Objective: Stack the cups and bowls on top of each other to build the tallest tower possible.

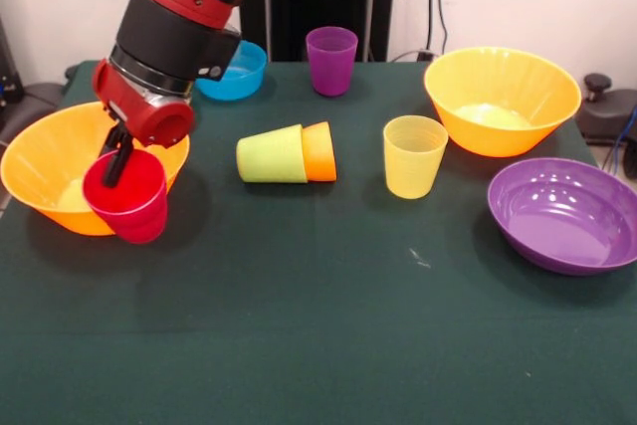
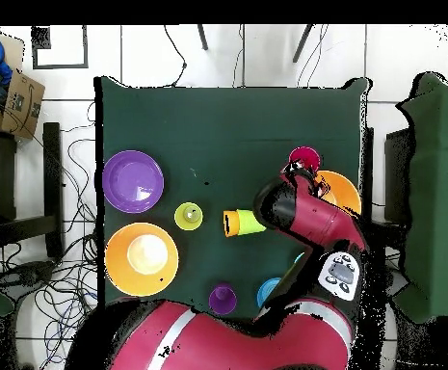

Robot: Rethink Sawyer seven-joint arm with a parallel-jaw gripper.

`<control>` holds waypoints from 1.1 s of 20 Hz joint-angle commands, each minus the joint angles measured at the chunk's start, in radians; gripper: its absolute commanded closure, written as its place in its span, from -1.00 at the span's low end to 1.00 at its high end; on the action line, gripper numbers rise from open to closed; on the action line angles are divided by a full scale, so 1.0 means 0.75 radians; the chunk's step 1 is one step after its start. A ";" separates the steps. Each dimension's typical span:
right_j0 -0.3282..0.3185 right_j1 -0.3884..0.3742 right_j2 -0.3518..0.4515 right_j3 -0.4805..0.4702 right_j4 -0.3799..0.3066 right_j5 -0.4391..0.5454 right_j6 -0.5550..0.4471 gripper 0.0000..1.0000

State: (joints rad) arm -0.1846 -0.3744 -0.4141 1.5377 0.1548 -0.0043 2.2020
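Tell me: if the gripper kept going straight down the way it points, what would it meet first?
It already grips the red cup by its rim. Below, the cup would likely reach the green tablecloth beside the orange bowl, though depth is unclear.

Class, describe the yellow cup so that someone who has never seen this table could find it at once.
In the front view, start at the large orange plastic bowl on the green cloth table, the bowl away from the robot arm. Beside it, toward the table's middle, stands the translucent yellow plastic cup, upright and alone. Its neighbours, the lime green cup and orange cup, lie nested on their sides.
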 commanded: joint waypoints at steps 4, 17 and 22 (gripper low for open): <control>-0.092 -0.034 0.228 -0.019 -0.004 -0.104 0.190 1.00; -0.101 -0.031 0.317 0.074 0.086 -0.373 0.372 1.00; -0.053 0.002 0.316 0.118 0.186 -0.463 0.427 1.00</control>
State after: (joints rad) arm -0.2672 -0.4001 -0.3236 1.5635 0.2102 -0.2588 2.2326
